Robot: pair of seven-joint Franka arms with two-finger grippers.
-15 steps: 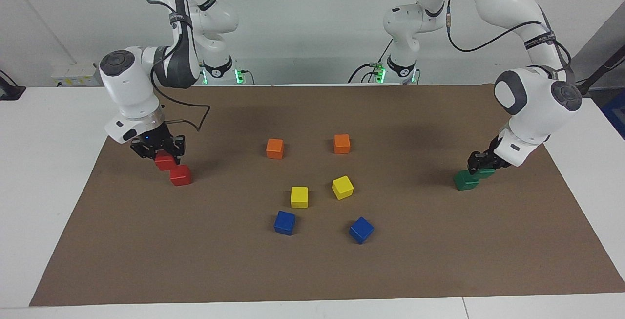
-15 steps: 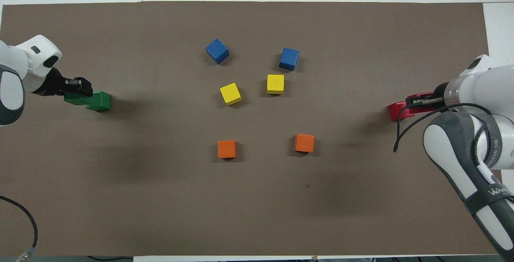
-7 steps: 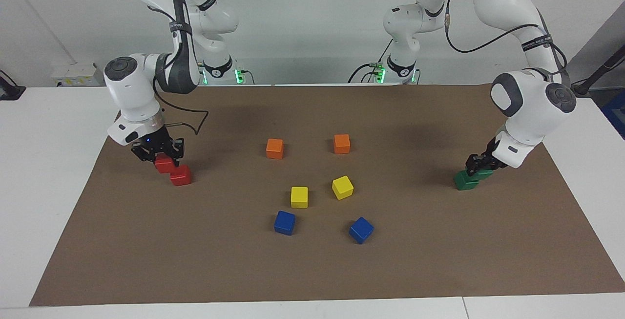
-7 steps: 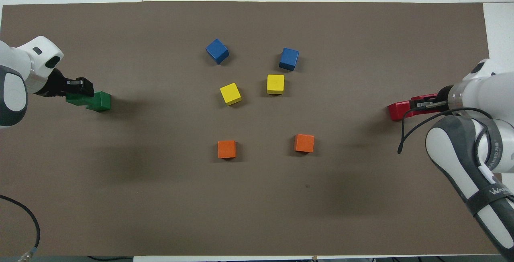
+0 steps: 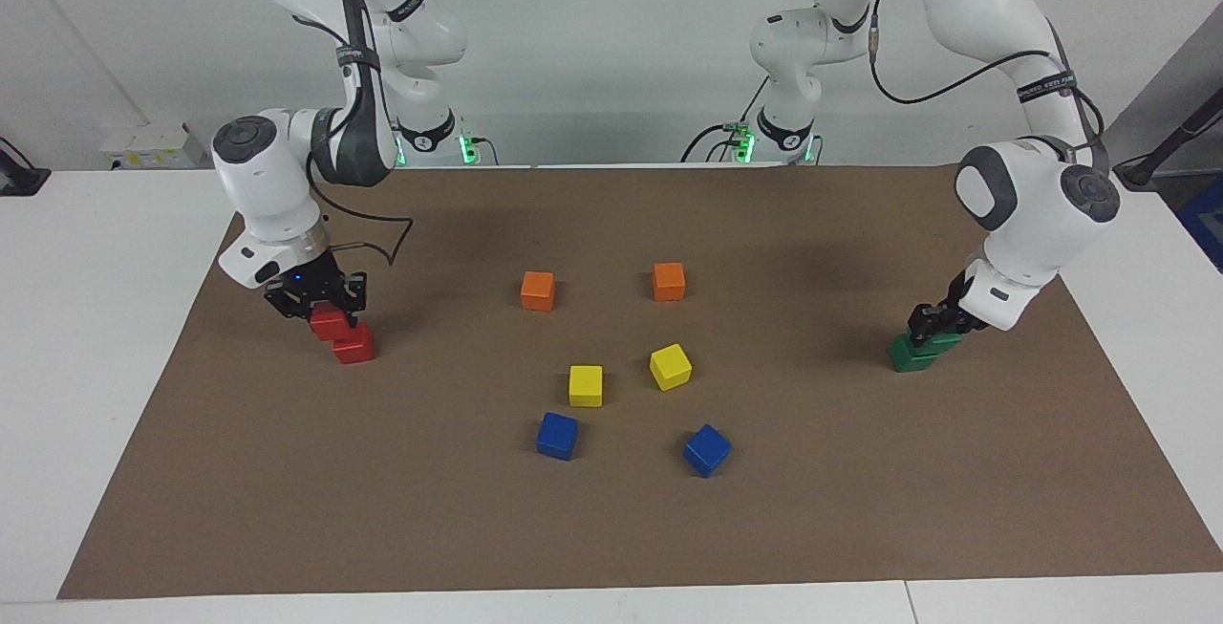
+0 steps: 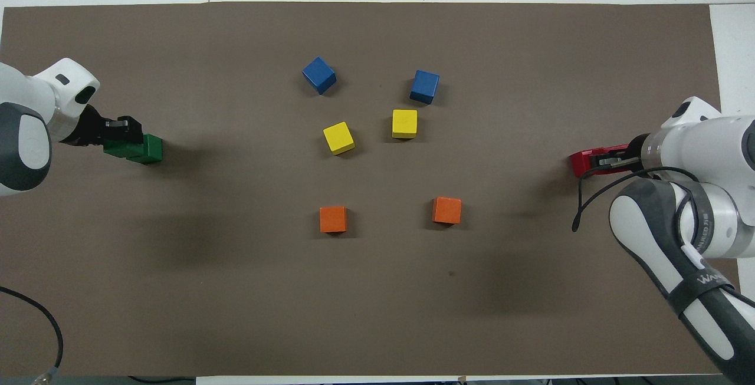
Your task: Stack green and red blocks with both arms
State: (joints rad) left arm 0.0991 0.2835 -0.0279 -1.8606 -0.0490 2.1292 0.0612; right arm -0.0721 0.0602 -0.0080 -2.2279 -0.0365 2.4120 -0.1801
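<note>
Left gripper (image 5: 934,322), closed on a green block (image 5: 941,341), holds it over the second green block (image 5: 908,356); right gripper (image 5: 318,300) likewise holds a red block (image 5: 328,321) over its mate (image 5: 354,344). Neither stack is released.

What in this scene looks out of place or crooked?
Little stands out. One yellow block and one blue block sit turned at an angle to their partners. The right end effector holds a red block over the other red block; the left end effector holds a green block over the other green block, neither squarely aligned.
</note>
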